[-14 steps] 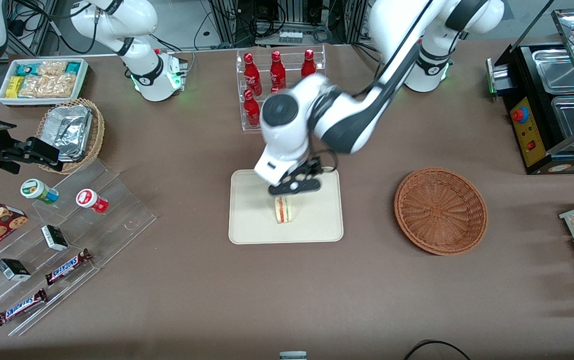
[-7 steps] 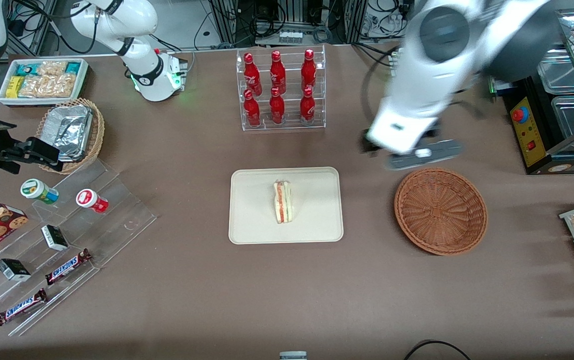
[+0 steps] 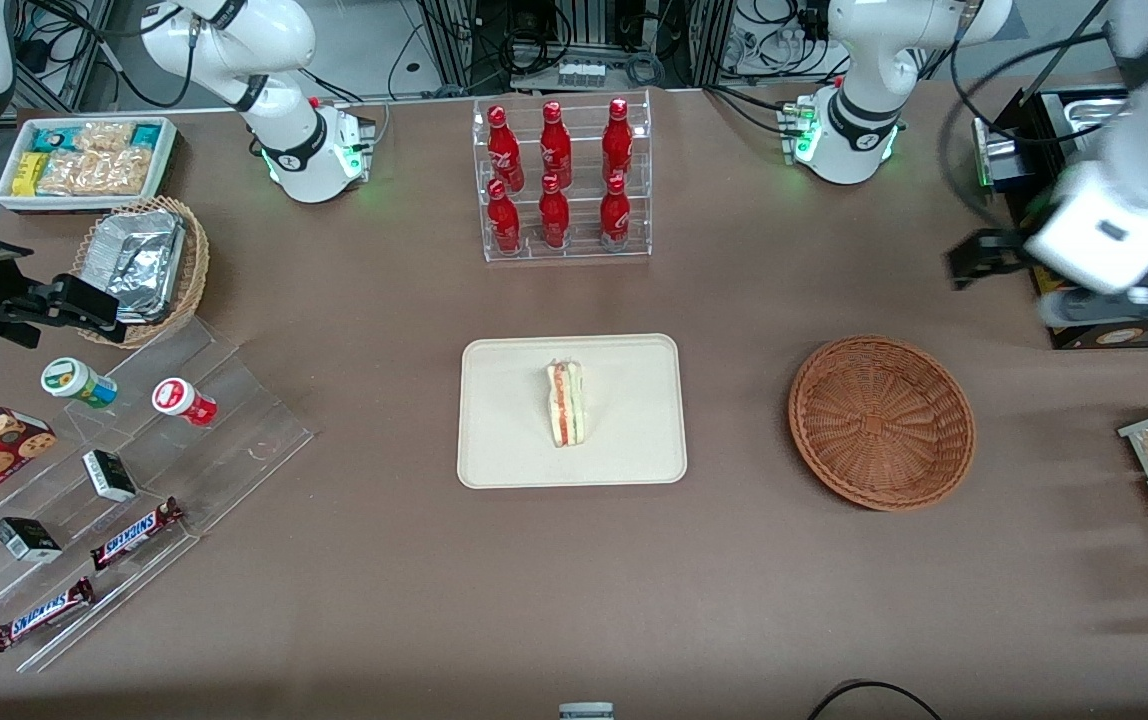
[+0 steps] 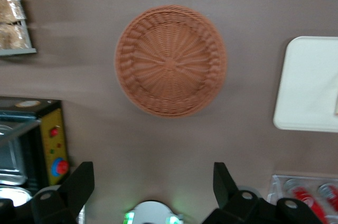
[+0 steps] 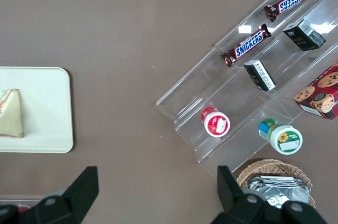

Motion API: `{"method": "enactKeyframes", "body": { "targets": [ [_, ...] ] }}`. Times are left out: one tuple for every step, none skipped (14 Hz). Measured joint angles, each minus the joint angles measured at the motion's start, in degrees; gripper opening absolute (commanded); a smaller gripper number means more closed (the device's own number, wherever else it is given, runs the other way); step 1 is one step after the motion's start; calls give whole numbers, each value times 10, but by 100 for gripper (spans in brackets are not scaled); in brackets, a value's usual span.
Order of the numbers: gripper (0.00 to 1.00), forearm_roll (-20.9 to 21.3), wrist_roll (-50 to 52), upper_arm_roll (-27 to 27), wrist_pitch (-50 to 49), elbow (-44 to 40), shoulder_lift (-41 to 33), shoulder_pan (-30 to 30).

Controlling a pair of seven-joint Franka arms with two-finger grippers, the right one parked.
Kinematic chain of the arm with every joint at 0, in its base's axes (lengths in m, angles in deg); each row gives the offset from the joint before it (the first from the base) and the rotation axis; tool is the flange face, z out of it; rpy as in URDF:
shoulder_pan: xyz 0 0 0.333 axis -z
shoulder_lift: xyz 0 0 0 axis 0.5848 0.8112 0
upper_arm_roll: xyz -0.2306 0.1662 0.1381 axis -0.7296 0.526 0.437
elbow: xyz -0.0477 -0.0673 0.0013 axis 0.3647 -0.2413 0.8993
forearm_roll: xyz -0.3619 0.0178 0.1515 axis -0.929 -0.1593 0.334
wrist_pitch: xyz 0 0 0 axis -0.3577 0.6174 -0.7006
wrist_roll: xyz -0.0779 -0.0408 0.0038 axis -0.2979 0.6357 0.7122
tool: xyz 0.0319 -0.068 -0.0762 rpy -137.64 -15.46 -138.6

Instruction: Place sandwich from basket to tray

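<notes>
The sandwich is lying on the tray, its long axis running twelve to six. The gripper, jaws apart and empty, is hovering toward the working arm's end of the table, the empty basket lying beside the tray.

sandwich on tray; basket beside tray; tool above table

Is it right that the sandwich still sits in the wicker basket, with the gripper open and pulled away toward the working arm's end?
Not quite. The front view shows the sandwich lying on the tray; the basket holds nothing. The gripper is open, up toward the working arm's end.
</notes>
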Motion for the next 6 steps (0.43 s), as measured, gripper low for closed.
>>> {"method": "enactKeyframes", "body": {
  "targets": [
    [99,-1,-34,0,0,7,-6,-24],
    [99,-3,-60,1,0,13,-13,-41],
    [99,-8,-71,2,0,16,-18,-49],
    [99,-16,-73,2,0,19,-21,-49],
    [99,-25,-73,1,0,20,-23,-47],
    [99,-31,-73,-1,0,20,-22,-43]
  ]
}}
